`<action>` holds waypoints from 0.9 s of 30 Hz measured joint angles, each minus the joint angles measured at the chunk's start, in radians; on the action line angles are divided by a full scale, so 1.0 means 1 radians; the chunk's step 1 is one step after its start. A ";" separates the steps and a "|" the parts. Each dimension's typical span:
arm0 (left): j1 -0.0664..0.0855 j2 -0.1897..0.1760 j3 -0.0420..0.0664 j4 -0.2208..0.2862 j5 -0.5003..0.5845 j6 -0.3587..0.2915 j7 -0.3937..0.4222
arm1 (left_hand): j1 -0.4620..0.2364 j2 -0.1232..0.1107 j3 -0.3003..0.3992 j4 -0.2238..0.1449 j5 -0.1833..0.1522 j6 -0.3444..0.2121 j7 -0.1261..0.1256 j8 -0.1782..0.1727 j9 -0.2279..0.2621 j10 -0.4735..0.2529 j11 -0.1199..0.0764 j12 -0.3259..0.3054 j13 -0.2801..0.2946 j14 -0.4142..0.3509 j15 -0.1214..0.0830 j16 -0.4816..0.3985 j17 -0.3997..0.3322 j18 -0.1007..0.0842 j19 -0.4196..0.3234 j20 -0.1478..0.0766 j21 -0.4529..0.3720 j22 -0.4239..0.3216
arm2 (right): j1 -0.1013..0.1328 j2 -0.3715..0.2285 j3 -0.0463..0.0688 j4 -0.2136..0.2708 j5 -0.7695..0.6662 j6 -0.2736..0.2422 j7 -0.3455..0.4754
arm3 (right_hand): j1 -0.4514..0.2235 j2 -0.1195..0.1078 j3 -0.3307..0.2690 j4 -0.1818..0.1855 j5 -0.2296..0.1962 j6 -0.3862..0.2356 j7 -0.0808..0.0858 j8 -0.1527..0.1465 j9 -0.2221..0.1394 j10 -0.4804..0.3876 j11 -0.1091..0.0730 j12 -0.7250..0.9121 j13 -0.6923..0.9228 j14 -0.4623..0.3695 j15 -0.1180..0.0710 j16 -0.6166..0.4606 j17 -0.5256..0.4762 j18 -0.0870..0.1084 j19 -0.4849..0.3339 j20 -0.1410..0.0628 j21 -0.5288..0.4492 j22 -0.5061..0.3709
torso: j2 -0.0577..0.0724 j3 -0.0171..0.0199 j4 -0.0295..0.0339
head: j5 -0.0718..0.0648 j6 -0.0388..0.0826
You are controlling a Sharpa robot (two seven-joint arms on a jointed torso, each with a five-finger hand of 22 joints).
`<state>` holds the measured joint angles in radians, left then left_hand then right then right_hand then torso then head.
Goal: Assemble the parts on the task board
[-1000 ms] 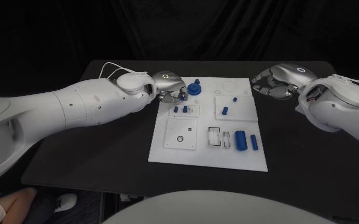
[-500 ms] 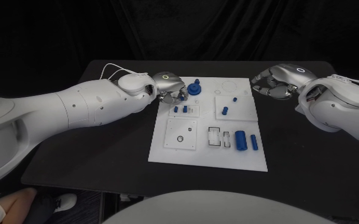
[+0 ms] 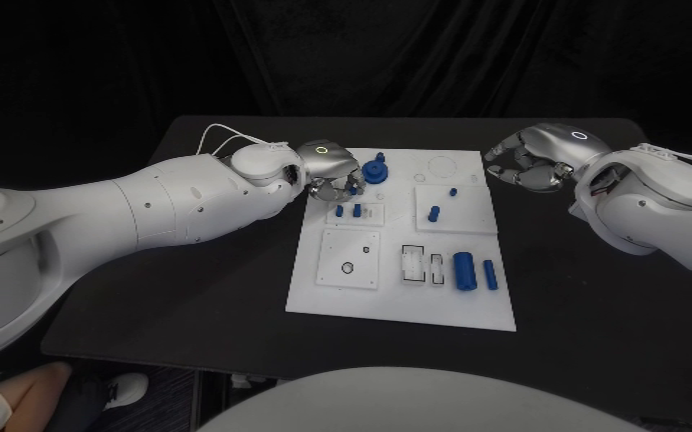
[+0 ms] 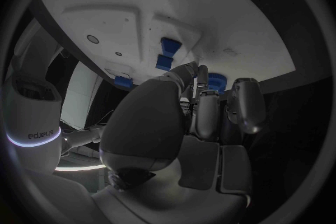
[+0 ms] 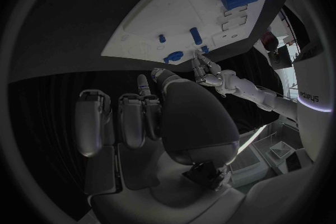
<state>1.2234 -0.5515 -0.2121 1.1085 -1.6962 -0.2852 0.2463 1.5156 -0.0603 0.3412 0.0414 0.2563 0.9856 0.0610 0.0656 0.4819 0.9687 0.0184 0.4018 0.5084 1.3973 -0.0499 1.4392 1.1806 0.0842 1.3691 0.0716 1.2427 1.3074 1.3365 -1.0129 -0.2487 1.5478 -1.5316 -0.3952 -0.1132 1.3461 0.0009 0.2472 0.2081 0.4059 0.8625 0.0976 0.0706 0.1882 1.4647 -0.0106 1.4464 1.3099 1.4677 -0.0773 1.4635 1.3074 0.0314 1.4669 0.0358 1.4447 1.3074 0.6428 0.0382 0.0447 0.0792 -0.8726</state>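
The left hand (image 3: 330, 170), a silver many-fingered hand on a white arm, hangs over the far left corner of the white rectangular task board (image 3: 392, 287); its fingers (image 4: 199, 115) are curled in close together, and I cannot tell whether anything small sits between them. The right hand (image 3: 528, 164), also silver, waits just off the board's far right edge with its fingers folded in on nothing that I can see. Just beside the left hand, on its inner side, stands the blue round part with an upright stem (image 3: 376, 170); nearer the robot from that hand, two short blue pegs (image 3: 348, 210) stand in a raised white block. Well away, toward the board's near right corner, lie a thick blue cylinder (image 3: 464, 269) and a thinner blue rod (image 3: 489, 274). The main danger, as I judge it, is crowding: the bulky left forearm and knuckles work tight against the stemmed part and the pegs, so a sideways sweep could tip or unseat them. A blind descent with curled fingers could also miss its slot, since the hand hides that corner from above.
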 measured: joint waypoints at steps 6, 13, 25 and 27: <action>-0.001 0.004 0.000 -0.005 0.000 0.000 -0.001 | 0.000 0.000 0.000 0.000 0.000 0.000 0.000 0.000 0.000 0.000 0.000 0.000 -0.001 0.000 0.000 0.000 -0.005 0.000 0.000 0.000 0.000 0.000 | 0.000 0.000 0.000 0.000 0.000 0.001 0.000 | -0.004 -0.004 0.000 0.000 0.000 0.000 0.000 0.000 0.000 0.000 0.000 -0.003 -0.002 0.000 0.000 0.000 0.000 0.000 0.000 0.000 0.000 0.000 | 0.000 0.0001 0.0000 | 0.000 0.000; -0.002 0.009 0.000 -0.012 0.000 0.003 -0.004 | 0.000 0.000 0.000 0.000 -0.004 -0.008 -0.008 0.000 -0.001 0.001 0.001 -0.008 -0.001 -0.006 0.006 -0.008 -0.017 0.000 -0.002 0.002 -0.010 0.000 | 0.000 0.001 0.000 0.000 0.000 0.003 -0.001 | -0.004 -0.004 0.000 0.000 0.000 0.000 0.000 0.000 -0.001 0.000 0.000 -0.005 -0.002 0.000 0.000 0.000 0.000 0.000 0.000 0.000 -0.004 0.000 | 0.000 0.0003 -0.0002 | 0.002 0.000; -0.008 0.011 -0.001 -0.020 0.000 0.022 -0.021 | -0.017 -0.017 0.010 0.010 -0.058 -0.224 -0.081 0.000 -0.074 -0.048 0.029 -0.094 -0.025 -0.031 0.023 -0.022 -0.046 0.000 -0.018 0.011 -0.044 0.000 | 0.000 -0.001 0.000 0.001 0.000 0.005 -0.001 | -0.004 -0.004 0.000 0.000 0.000 0.000 0.000 0.000 -0.001 0.000 0.000 -0.005 -0.001 0.000 0.000 0.000 0.000 0.000 0.000 0.000 -0.004 0.000 | 0.000 0.0001 0.0002 | 0.003 0.000; -0.008 0.011 -0.001 -0.021 0.000 0.022 -0.024 | -0.018 -0.017 0.010 0.010 -0.058 -0.251 -0.091 0.000 -0.087 -0.054 0.032 -0.102 -0.025 -0.032 0.025 -0.022 -0.049 0.000 -0.018 0.011 -0.046 0.000 | 0.000 -0.001 0.000 0.001 0.000 0.005 -0.001 | -0.004 -0.004 0.000 0.000 0.000 0.000 0.000 0.000 -0.001 0.000 0.000 -0.005 0.000 0.000 0.000 0.000 0.000 0.000 0.000 0.000 -0.004 0.000 | 0.000 0.0001 0.0003 | 0.003 0.000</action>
<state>1.2151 -0.5406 -0.2127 1.0874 -1.6965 -0.2634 0.2227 1.4981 -0.0776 0.3510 0.0511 0.1979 0.7345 -0.0297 0.0658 0.3944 0.9145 0.0508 0.3002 0.4830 1.3651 -0.0252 1.4172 1.1318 0.0842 1.3508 0.0826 1.1965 1.3074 1.3365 -1.0142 -0.2487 1.5492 -1.5316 -0.3899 -0.1142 1.3422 -0.0030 0.2472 0.2081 0.4059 0.8624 0.0976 0.0706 0.1874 1.4648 -0.0106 1.4416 1.3094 1.4677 -0.0773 1.4635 1.3074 0.0314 1.4669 0.0358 1.4403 1.3073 0.6427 0.0383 0.0450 0.0818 -0.8726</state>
